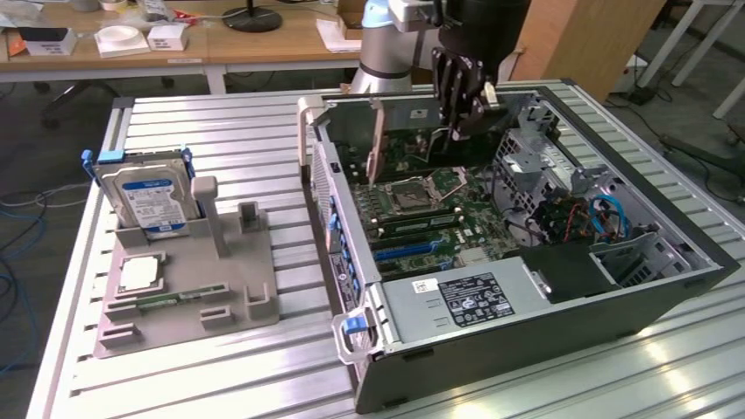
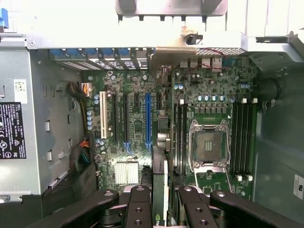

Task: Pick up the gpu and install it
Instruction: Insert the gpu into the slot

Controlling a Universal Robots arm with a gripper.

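**Inventory: open computer case, my hand above the motherboard**

1. Table (image 1: pixel 209 367): ribbed metal slats, carrying everything listed below.

2. Computer case (image 1: pixel 652 292): black tower lying on its side, side panel off, on the exterior view's right half of the table. A grey power supply (image 1: pixel 460 301) with a label sits in its near corner.

3. Motherboard (image 2: pixel 137 128): green, flat on the floor of the case. It carries one white slot, several black slots and a long blue slot (image 2: pixel 147 118) side by side, an empty CPU socket (image 2: pixel 209 145) with its metal frame, and memory slots on both sides of the socket.

4. Grey holder tray (image 1: pixel 192 292): on the table toward the exterior view's left, well apart from the case. A silver hard drive (image 1: pixel 146 201) with a blue-white label stands upright in its far end; a small square silver chip (image 1: pixel 140 273) lies flat nearer the front.

5. My hand (image 2: pixel 160 202): black, over the open case near its far wall, fingers (image 2: pixel 137 209) pointing down, pinching the gpu between them.

6. The gpu (image 2: pixel 160 190): thin card held edge-on in my grip, hanging above the motherboard close to the slot row and touching none of the slots. In the wrist view it appears as a narrow dark-and-green strip running between my fingers.
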